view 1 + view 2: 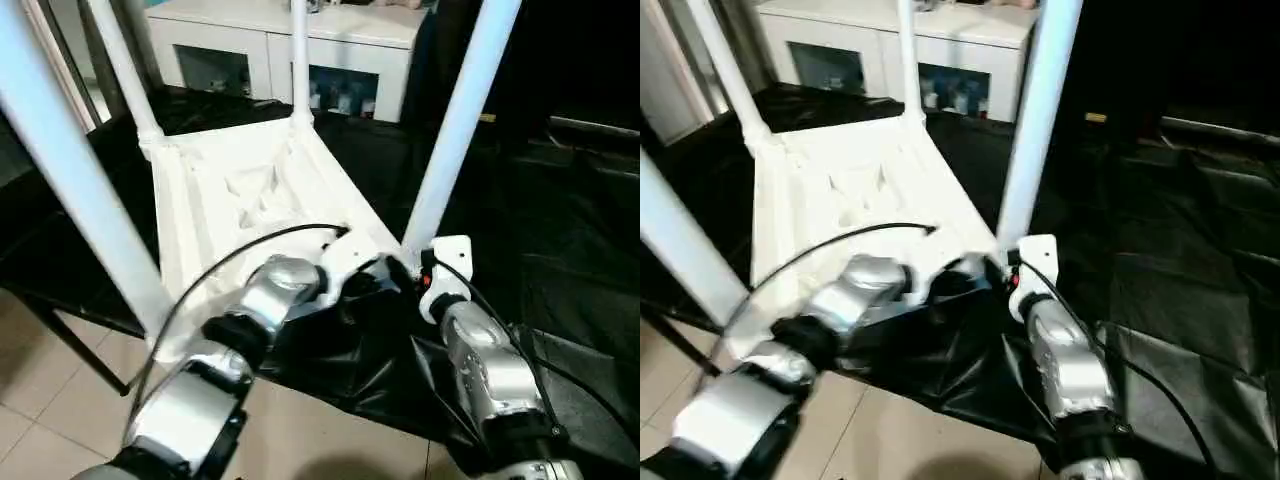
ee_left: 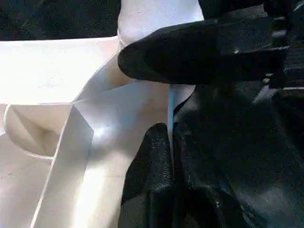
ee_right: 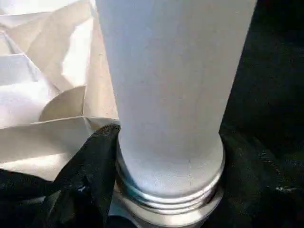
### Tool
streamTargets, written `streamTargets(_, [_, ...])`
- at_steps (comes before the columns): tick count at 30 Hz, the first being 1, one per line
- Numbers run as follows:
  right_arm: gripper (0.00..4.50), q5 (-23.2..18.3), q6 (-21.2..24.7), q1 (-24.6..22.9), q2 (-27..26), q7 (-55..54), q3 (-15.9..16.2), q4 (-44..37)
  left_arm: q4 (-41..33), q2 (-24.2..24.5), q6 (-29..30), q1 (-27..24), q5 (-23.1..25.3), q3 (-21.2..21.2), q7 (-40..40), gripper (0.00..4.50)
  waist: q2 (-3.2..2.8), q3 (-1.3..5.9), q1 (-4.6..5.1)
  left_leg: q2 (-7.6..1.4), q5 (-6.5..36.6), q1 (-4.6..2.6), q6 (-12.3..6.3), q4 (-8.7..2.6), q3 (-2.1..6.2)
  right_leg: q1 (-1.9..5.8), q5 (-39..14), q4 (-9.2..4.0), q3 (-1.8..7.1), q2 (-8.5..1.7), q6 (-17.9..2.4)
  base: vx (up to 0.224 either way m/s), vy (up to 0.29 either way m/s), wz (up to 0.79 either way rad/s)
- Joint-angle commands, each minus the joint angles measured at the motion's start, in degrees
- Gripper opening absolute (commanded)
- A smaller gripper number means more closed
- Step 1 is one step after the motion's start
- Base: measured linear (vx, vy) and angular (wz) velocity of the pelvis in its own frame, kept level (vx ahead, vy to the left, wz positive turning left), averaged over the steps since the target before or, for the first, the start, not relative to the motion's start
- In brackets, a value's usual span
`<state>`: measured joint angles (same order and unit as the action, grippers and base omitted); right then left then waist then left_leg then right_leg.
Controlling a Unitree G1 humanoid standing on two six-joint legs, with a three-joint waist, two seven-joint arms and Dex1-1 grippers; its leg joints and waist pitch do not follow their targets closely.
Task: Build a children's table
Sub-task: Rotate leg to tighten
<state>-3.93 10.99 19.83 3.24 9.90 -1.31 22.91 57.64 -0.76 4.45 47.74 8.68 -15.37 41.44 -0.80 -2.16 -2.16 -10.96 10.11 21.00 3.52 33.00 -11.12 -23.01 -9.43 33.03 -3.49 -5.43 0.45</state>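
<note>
Children's table [image 1: 250,190] flipped on black surface [image 1: 580,270], four legs up. Left hand [image 2: 161,109] clamped on rim (near leg [image 3: 166,95]); right hand's grip can't be told.

Soft blur throughout, glaring white plastic against murky black drape [image 1: 560,260].

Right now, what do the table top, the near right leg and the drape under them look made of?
Table top: white moulded plastic, going by its thin ribs; smooth, slightly glossy. Near right leg: same white plastic by its look, satin tube with moulded thread rings at its base. Drape: thin black sheeting, likely plastic film, wrinkled with sheen.
</note>
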Motion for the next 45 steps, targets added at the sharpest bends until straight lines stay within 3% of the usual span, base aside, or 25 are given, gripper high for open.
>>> streamTargets(1, [2.72,-0.51,-0.36,-0.61,-2.4,3.54,3.9,0.06,1.08,-1.24,-2.0,0.39,-1.3,2.27,-3.92,0.0,1.24,3.04,-0.06,-1.4,15.67,-0.37,-3.0,-3.9,0.92,2.08,-23.11,-5.07,1.75,-2.67,-7.94,0.0,0.0,0.0])
streamTargets(4, [2.72,-0.31,-2.39,-1.3,-0.3,7.26,5.4,-1.89,0.39,-0.48,-2.69,-0.2,-1.52,1.86,-1.54,0.0,1.18,3.16,-0.2,-1.5,14.58,-0.34,-3.83,-3.78,0.84,2.27,-20.43,-4.77,1.79,-2.72,-9.0,0.0,0.0,0.0])
streamTargets(6, [3.28,-3.81,-2.55,-2.02,2.25,13.4,4.08,-4.17,-0.94,1.49,-4.51,-1.43,-2.1,1.62,2.85,0.0,1.28,3.17,-0.48,-1.57,13.73,-0.25,-4.89,-3.63,0.71,2.43,-18.96,-4.58,1.86,-2.79,-9.67,0.0,0.0,0.0])
streamTargets(9, [3.51,-6.29,-1.92,-2.25,5.76,19.65,3.25,-5.87,-3.38,3.95,-6.36,-3.36,-3.52,1.43,9.48,0.0,1.31,3.17,-0.71,-1.63,13.28,-0.1,-5.98,-3.64,0.79,2.7,-18.2,-4.4,1.76,-2.86,-10.12,0.0,0.0,0.0])
streamTargets(10, [3.63,-6.89,-1.77,-2.29,7.46,22.56,3.33,-6.29,-4.52,4.98,-7.23,-4.28,-4.2,1.22,12.47,0.0,1.58,3.16,-0.55,-1.6,12.37,0.47,-6.19,-3.77,0.96,3.19,-18.08,-4.11,1.6,-2.9,-9.98,0.0,0.0,0.0])
streamTargets(11, [3.76,-7.24,-1.56,-2.32,8.54,24.4,3.46,-6.6,-5.24,5.62,-7.69,-4.87,-4.69,1.14,14.35,0.0,1.4,3.07,-0.45,-1.64,12.49,0.5,-6.31,-3.79,0.95,3.07,-19.62,-4.36,1.51,-2.88,-9.53,0.0,0.0,0.0])
streamTargets(13, [3.89,-8.1,-0.04,-2.67,11.04,28.8,4.37,-7.89,-6.95,6.97,-7.71,-6.03,-5.63,1.01,17.71,0.0,1.28,3.17,-0.47,-1.83,12.79,-0.24,-6.05,-3.58,0.74,2.43,-19.91,-4.47,1.77,-2.92,-10.05,0.0,0.0,0.0])
streamTargets(14, [3.95,-8.1,-0.04,-2.67,11.04,28.8,4.37,-7.89,-6.95,6.97,-7.71,-6.03,-5.63,1.01,17.71,0.0,1.32,3.14,-0.6,-1.95,12.33,-0.24,-6.04,-3.58,0.72,2.56,-18.32,-4.19,1.85,-2.85,-11.01,0.0,0.0,0.0])
streamTargets(15, [4.05,-8.69,1.64,-3.53,15.34,36.12,6.9,-10.23,-9.5,9.21,-6.82,-7.64,-6.73,0.58,22.54,0.0,1.36,3.08,-0.72,-2.01,12.25,-0.14,-6.27,-3.7,0.8,2.77,-17.88,-4.0,1.78,-2.83,-11.39,0.0,0.0,0.0])
streamTargets(17, [4.05,-9.29,3.2,-4.35,18.32,41.55,8.86,-11.85,-10.96,10.7,-6.72,-8.72,-7.55,0.52,25.76,0.0,1.3,2.95,-0.86,-2.15,12.54,-0.18,-6.58,-3.72,0.7,2.64,-18.1,-4.04,1.88,-2.84,-11.39,0.0,0.0,0.0])
streamTargets(22, [4.05,-7.52,1.54,-4.54,21.29,46.68,11.46,-11.16,-13.31,12.44,-5.77,-10.41,-8.8,1.01,28.87,0.0,1.79,2.97,-0.89,-2.14,13.0,-0.14,-5.46,-3.71,0.66,2.44,-20.34,-4.13,1.86,-2.97,-10.86,0.0,0.0,0.0])
streamTargets(23, [4.05,-7.35,1.33,-4.46,21.42,46.84,11.65,-10.92,-13.55,12.56,-5.78,-10.58,-8.78,1.1,29.01,0.0,1.59,2.92,-0.93,-2.17,13.41,-0.23,-5.2,-3.77,0.7,2.34,-21.24,-4.18,1.87,-2.98,-10.62,0.0,0.0,0.0])
streamTargets(26, [4.05,-7.92,0.69,-3.7,20.98,46.37,11.45,-9.8,-15.36,12.97,-5.12,-11.56,-8.78,1.55,29.37,0.0,1.87,2.93,-0.83,-2.12,13.47,-0.23,-4.88,-3.75,0.69,2.3,-21.66,-4.12,1.92,-3.0,-10.46,0.0,0.0,0.0])
streamTargets(30, [4.05,-7.17,-0.32,-3.32,20.23,45.7,11.36,-9.24,-15.88,12.93,-4.91,-11.88,-8.88,1.72,29.31,0.0,1.82,3.01,-0.73,-2.1,12.4,-0.14,-5.07,-3.69,0.66,2.32,-19.88,-3.94,1.93,-2.93,-10.75,0.0,0.0,0.0])
streamTargets(45, [2.8,-5.07,-3.48,-3.1,20.52,44.93,11.85,-7.32,-17.07,12.93,-4.16,-12.22,-8.48,2.18,28.34,0.0,1.76,3.21,-0.86,-2.0,10.88,-0.19,-5.82,-3.43,0.53,2.47,-17.42,-3.63,1.94,-2.79,-11.2,0.0,0.0,0.0])
